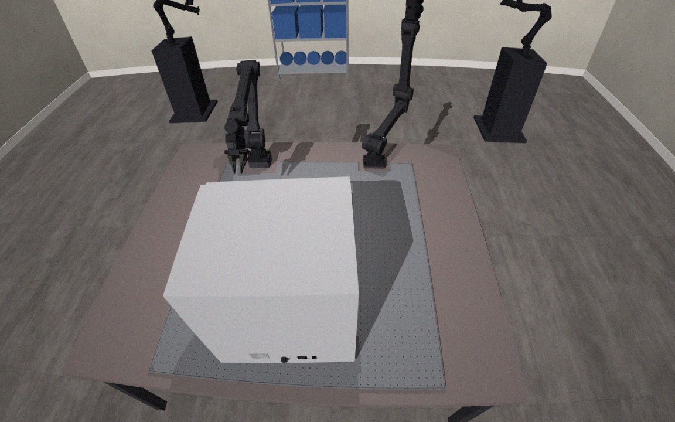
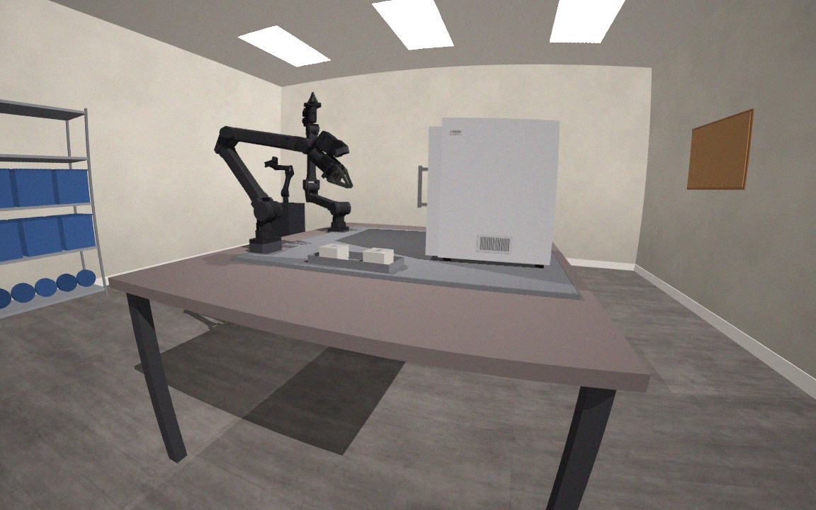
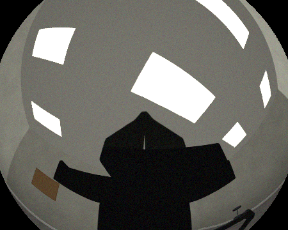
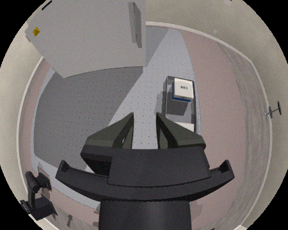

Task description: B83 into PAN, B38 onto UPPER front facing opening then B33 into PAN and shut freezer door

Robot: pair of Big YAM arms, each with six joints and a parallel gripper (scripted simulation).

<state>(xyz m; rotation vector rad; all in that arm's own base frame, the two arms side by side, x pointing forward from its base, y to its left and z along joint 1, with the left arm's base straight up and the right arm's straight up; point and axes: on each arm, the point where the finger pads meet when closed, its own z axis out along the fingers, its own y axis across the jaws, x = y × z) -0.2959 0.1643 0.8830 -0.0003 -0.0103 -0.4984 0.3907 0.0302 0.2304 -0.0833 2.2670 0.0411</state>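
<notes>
The white freezer point(image 1: 272, 235) point(image 2: 493, 190) stands upright on the base plate. Its door point(image 4: 86, 45) looks shut or nearly so; I cannot tell whether the catch holds. The boxes inside are hidden. The grey transfer pan point(image 2: 350, 263) point(image 4: 176, 108) holds two upright white boxes. The one nearer the freezer, box B83 point(image 4: 183, 87) point(image 2: 377, 255), shows its printed lid. The other box point(image 2: 333, 250) point(image 4: 186, 126) has no ID I can read. My right gripper point(image 4: 144, 116) point(image 2: 348, 185) point(image 1: 237, 172) is partly open and empty, above and beside the pan. My left gripper point(image 2: 312, 96) point(image 3: 144, 115) is shut and empty, pointing at the ceiling.
The door handle point(image 2: 420, 187) point(image 4: 137, 27) sticks out toward the arms' side. The base plate point(image 1: 397, 325) point(image 2: 493, 279) point(image 4: 157, 61) lies under freezer and pan. The pan is close to the plate's edge. The left arm's base point(image 4: 44, 181) stands at the lower left of the right wrist view.
</notes>
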